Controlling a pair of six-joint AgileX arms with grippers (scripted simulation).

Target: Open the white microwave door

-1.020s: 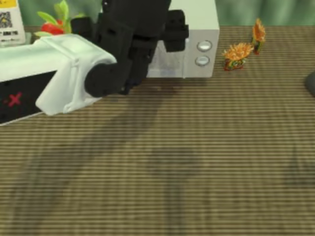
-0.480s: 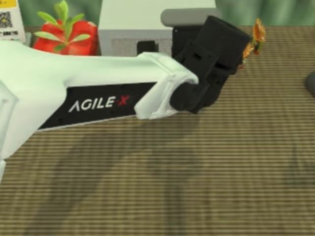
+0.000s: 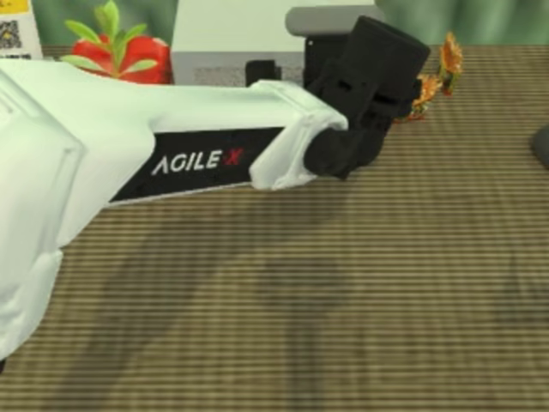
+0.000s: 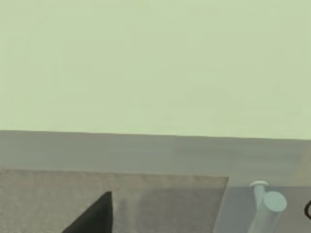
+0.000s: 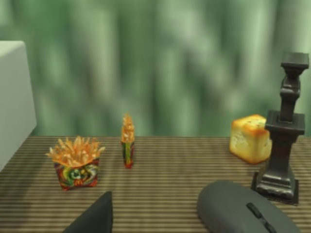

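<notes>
Striped brown tabletop (image 3: 343, 300) meets blurred green backdrop; left end effector (image 3: 364, 86) at the white microwave (image 3: 227, 30), grip unreadable.

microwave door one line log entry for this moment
left pincer: at white microwave front | door: still closed | right arm: out of top view, parked

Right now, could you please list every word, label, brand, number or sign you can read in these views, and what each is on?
"AGILE X", the X in red: on the black panel of the left arm, top view.
White card at the table's far left: a QR code and small print, too small to read.
Fries carton, right wrist view: colourful print, nothing legible.
No other text visible.
</notes>
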